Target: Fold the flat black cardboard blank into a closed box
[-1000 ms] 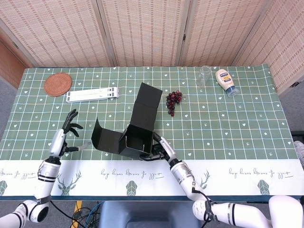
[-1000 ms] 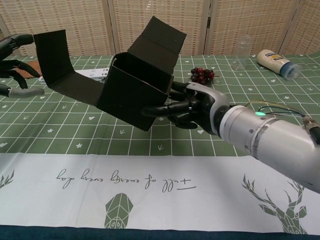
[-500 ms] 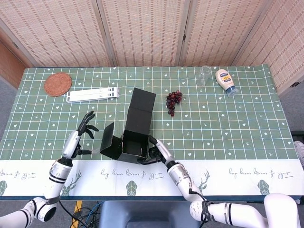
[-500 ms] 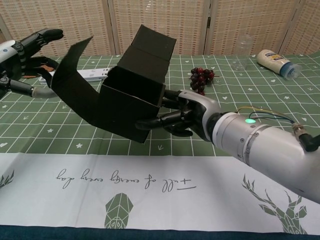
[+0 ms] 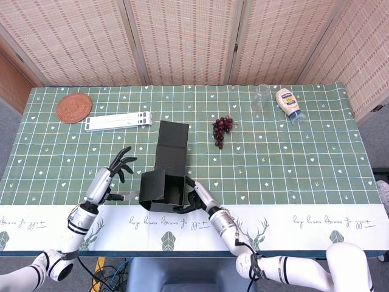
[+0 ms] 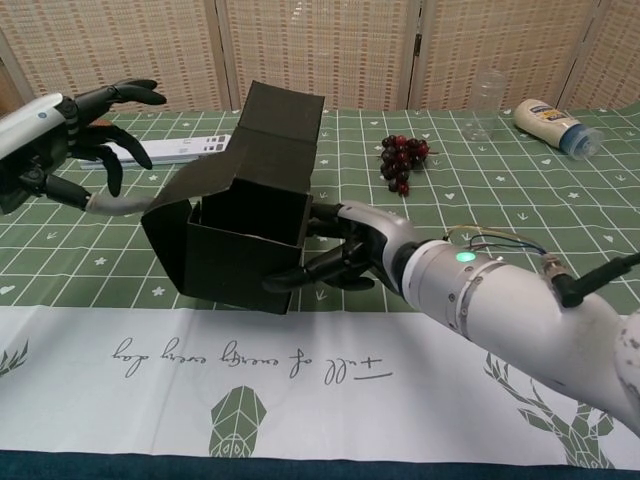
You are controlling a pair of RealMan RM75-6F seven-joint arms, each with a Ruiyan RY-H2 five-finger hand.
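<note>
The black cardboard box (image 5: 163, 190) stands half formed near the table's front edge, its top open and a long lid flap (image 5: 171, 145) rising behind it. In the chest view the box (image 6: 235, 262) shows a hollow inside, with its left side flap folded in. My right hand (image 6: 345, 252) grips the box's right wall, fingers wrapped along its front lower edge; the head view shows that hand (image 5: 197, 199) at the box's right corner. My left hand (image 6: 68, 140) hovers just left of the box with spread fingers and holds nothing; it also appears in the head view (image 5: 115, 174).
A bunch of dark grapes (image 5: 222, 128) lies behind the box to the right. A clear glass (image 5: 261, 96) and a mayonnaise bottle (image 5: 289, 104) sit at the back right. A wicker coaster (image 5: 74, 107) and a white folded stand (image 5: 118, 121) are at the back left.
The box has moved left and toward the front edge in my right hand. Its left flap has swung in from spread out. My left hand has moved right, up to the box.
</note>
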